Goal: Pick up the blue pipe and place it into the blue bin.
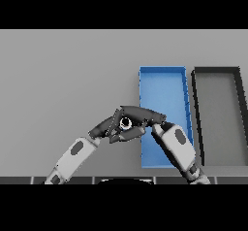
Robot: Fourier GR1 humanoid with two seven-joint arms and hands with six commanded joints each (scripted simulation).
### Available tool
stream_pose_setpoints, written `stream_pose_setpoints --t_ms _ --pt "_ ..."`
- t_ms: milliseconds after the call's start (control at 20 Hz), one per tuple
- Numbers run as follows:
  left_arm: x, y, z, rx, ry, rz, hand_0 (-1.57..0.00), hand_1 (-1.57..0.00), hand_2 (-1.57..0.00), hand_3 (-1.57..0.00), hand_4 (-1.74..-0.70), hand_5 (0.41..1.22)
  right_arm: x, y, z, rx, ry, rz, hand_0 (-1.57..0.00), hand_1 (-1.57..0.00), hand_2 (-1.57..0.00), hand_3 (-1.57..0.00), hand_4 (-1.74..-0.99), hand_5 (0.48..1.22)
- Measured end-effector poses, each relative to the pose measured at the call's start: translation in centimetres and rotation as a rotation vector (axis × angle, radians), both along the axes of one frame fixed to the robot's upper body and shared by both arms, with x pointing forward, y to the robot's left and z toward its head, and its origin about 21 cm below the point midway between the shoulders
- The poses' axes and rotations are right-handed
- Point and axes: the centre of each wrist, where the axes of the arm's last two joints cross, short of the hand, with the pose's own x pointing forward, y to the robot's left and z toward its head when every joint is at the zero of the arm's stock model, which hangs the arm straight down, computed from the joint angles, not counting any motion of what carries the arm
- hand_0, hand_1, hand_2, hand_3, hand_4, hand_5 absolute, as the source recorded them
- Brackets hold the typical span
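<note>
**Both hands meeting at the left wall of the blue bin**

Head view. On the grey desk (68, 70) stand two shallow rectangular bins side by side: the blue bin (163, 87) and, just to its right, a dark grey bin (220, 118); the two are close but appear not to touch. The right arm enters from the lower edge and crosses over the near part of the blue bin, its right hand (140, 114) reaching leftward past the bin's left wall. The left arm enters from the lower left, and the left hand (104, 125) meets the right hand just outside that wall. Between the two hands a small round, ring-like end with a pale rim and dark centre is visible; this appears to be the end of the blue pipe (125, 123), though no blue of it can be made out. The right hand's fingers (131, 135) are curled over and under it, seemingly clamped on it. The left hand's fingers lie extended toward the pipe, their tips hidden among the right hand's; whether they touch it cannot be told. The pipe sits above the desk, beside the bin, not inside it.
</note>
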Motion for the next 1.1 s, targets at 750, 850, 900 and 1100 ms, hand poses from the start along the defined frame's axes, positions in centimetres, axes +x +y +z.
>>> stream_pose_setpoints --t_ms 750,850,900,1100 --pt "0.4 1.5 -0.6 0.134 -0.002 0.02 -0.04 -0.03 -0.04 -0.01 -0.84 0.636 -0.5 0.2 0.3 0.072 -0.024 -0.016 -1.57 -1.57 -1.57 -1.57 -1.487 1.22" --pt "0.2 1.4 -0.4 0.143 0.053 0.049 -0.03 -0.02 -0.02 -0.01 -0.87 0.616 -0.7 0.4 -0.1 0.075 -0.019 -0.02 -1.57 -1.57 -1.57 -1.57 -1.49 1.22" --pt "0.0 1.5 -0.8 0.154 0.083 0.07 -0.02 -0.02 -0.02 -0.01 -0.87 0.612 -0.5 0.0 0.2 0.088 -0.015 -0.031 -1.57 -1.57 -1.57 -1.57 -1.491 1.22" --pt "-0.2 1.7 -0.9 0.178 0.089 0.077 -0.01 -0.01 -0.01 0.0 -0.88 0.555 0.2 0.0 0.9 0.156 0.145 0.004 -1.57 -1.57 -1.57 -1.57 -1.492 1.221"
